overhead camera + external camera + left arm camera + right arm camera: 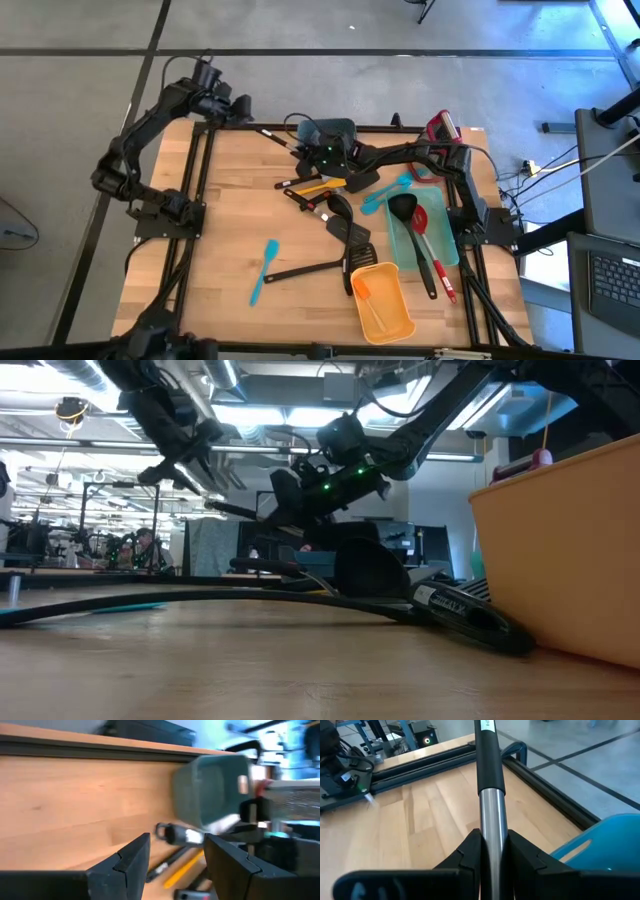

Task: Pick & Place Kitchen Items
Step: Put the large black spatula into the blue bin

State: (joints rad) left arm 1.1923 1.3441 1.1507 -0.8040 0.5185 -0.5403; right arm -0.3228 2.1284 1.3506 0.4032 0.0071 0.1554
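Currently, the right gripper [492, 851] is clamping the steel-and-black handle [490, 785] of a utensil above the table [425, 825]; the left gripper [175, 857] is hovering with jaws apart.

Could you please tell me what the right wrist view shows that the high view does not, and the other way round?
Only the right wrist view shows the right gripper clamped shut on a utensil's metal and black handle from close up.

Only the high view shows the whole table: the orange bin, the teal tray, a teal spatula lying apart, the pile of black utensils, and the left gripper at the far edge.

Both show the wooden table top and its dark frame rail.
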